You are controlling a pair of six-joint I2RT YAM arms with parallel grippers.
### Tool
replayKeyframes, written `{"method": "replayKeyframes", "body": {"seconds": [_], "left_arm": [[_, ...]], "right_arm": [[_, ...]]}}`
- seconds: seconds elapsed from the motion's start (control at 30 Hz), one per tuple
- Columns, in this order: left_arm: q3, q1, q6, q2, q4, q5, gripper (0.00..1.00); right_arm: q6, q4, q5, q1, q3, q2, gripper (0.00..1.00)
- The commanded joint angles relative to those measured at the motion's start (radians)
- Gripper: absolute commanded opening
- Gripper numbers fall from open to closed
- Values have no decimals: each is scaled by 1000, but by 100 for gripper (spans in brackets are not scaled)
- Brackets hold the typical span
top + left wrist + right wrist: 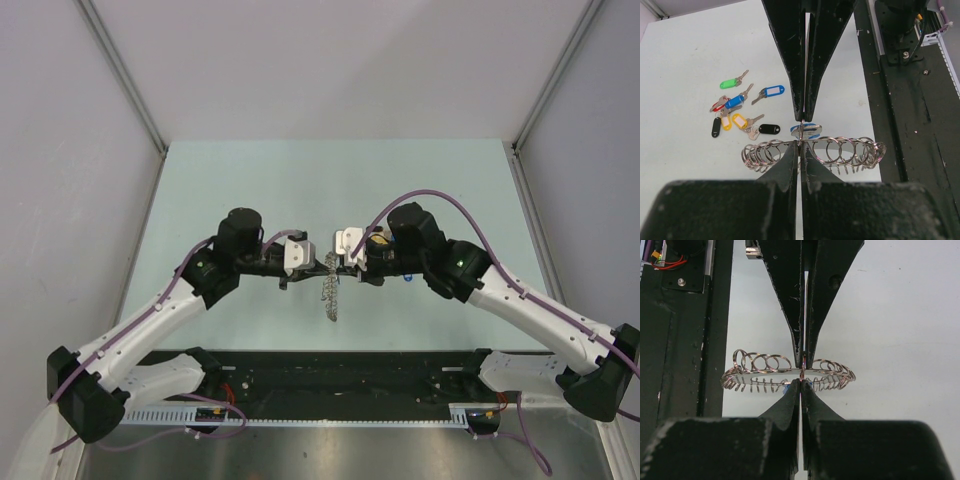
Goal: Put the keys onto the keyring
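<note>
**Left claw closed on the keyring, right claw on a blue-tagged key, other keys loose on the table**

The keyring (pixel 850 150) sits at mid-frame between two claws that meet tip to tip. In the left wrist view it shows nearly edge-on, as a flattened oval fringed with small wire loops. The left claw (pixel 799 148) rises from the bottom of that view, pressed together on the ring's nearer rim. The right claw (pixel 803 116) comes down from the top, also pressed together, on a key by the ring.

Only this view shows the keys (pixel 734 102) plainly. They lie scattered on the table (pixel 685 60) left of centre, with green, blue, red, yellow and black tags. One more blue-tagged key (pixel 809 130) is held up by the ring in the right claw's tips.

The right wrist view gives the same pinch from the other side, with only a sliver of blue by the ring. From above, the ring is a narrow strip below the meeting claws, and the right arm (pixel 520 295) hides nearly all the keys.
</note>
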Motion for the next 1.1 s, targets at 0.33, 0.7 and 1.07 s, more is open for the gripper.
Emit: {"method": "replayKeyframes", "body": {"seconds": [0.33,0.7,1.07], "left_arm": [[25,-8,-6,1,83,24,0],[43,-8,-15,10,59,-19,0],[46,-8,-50,11,68,-53,0]], "right_arm": [[-6,49,14,32,43,-1,0],[-9,57,112,72,43,5,0],[6,58,167,93,43,-14,4]]}}
